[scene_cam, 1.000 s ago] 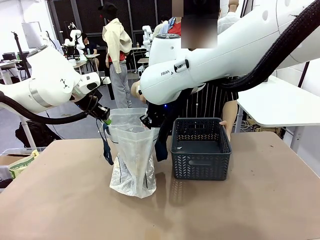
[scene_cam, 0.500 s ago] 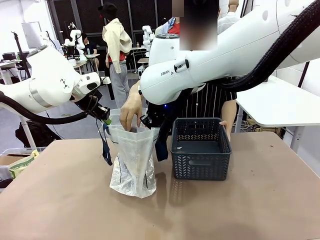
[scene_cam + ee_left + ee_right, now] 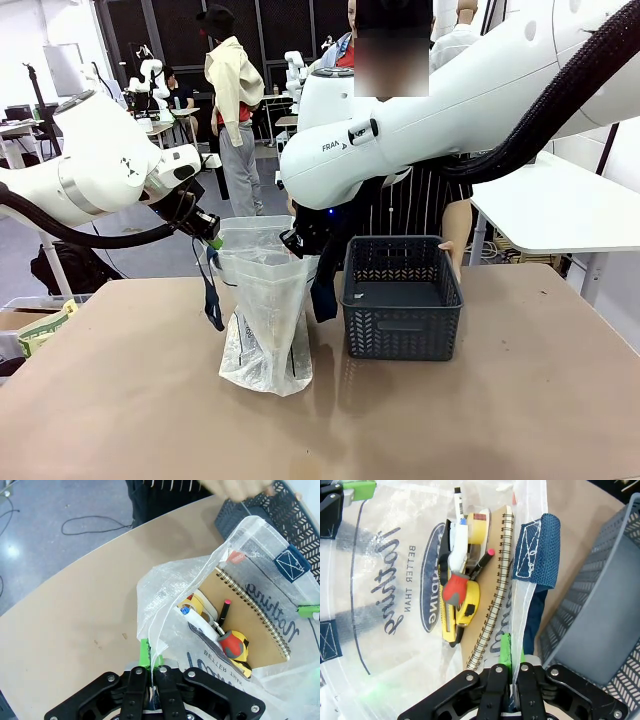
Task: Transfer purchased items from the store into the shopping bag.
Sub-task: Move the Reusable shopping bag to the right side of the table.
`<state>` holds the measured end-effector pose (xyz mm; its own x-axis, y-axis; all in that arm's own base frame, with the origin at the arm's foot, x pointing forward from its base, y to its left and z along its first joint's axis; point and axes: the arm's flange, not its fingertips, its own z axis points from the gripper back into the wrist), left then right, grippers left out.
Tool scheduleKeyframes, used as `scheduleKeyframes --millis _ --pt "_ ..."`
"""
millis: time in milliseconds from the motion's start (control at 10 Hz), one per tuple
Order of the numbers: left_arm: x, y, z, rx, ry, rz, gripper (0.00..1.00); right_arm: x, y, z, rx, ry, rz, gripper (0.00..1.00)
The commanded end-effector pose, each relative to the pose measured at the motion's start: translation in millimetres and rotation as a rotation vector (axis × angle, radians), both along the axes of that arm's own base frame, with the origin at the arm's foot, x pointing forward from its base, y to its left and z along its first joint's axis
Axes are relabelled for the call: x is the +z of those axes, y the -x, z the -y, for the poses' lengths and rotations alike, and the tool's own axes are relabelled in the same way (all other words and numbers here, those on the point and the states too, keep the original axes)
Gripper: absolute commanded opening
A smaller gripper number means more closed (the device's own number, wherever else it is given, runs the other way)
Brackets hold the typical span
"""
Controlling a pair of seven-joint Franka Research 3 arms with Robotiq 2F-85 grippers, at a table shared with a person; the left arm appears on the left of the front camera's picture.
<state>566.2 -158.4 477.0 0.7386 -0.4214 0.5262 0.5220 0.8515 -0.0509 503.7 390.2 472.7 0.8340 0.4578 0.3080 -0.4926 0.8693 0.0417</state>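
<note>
A brown tabletop (image 3: 480,420) carries the scene, with a person in a striped apron (image 3: 415,205) standing at its far side; two white robot arms reach in over it from either side and meet at the mouth of the shopping bag (image 3: 266,330), a translucent white plastic bag with navy strap handles that stands upright left of centre; just to the bag's right, close beside it, sits the store (image 3: 402,297), a dark grey lattice-sided basket whose visible floor is bare; the left hand (image 3: 212,238) is clamped shut on the bag's left rim, its green pads pinching the plastic, as the left wrist view shows at close range (image 3: 151,666); the right hand (image 3: 292,243) is likewise closed on the opposite rim, beside a navy handle patch (image 3: 537,550), its green pad pressed to the film (image 3: 507,656); between them the bag's mouth is held open; inside lie the purchased items (image 3: 470,575): a brown spiral-bound notebook (image 3: 250,625), a yellow tape measure, a stubby screwdriver with a red-and-grey handle, a roll of tape (image 3: 197,605) and a dark pen with a pink tip (image 3: 223,611), all resting against the notebook; the person's hand (image 3: 240,487) is blurred above the basket's corner in the left wrist view.
</note>
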Motion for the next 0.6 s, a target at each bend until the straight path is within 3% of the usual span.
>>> scheduleKeyframes --millis 0,500 --pt "0.5 -0.6 -1.6 0.003 0.000 0.001 0.00 -1.3 1.4 0.7 -0.001 0.000 0.001 0.00" --pt "0.5 -0.6 -1.6 0.003 0.000 0.001 0.00 -1.3 1.4 0.7 -0.001 0.000 0.001 0.00"
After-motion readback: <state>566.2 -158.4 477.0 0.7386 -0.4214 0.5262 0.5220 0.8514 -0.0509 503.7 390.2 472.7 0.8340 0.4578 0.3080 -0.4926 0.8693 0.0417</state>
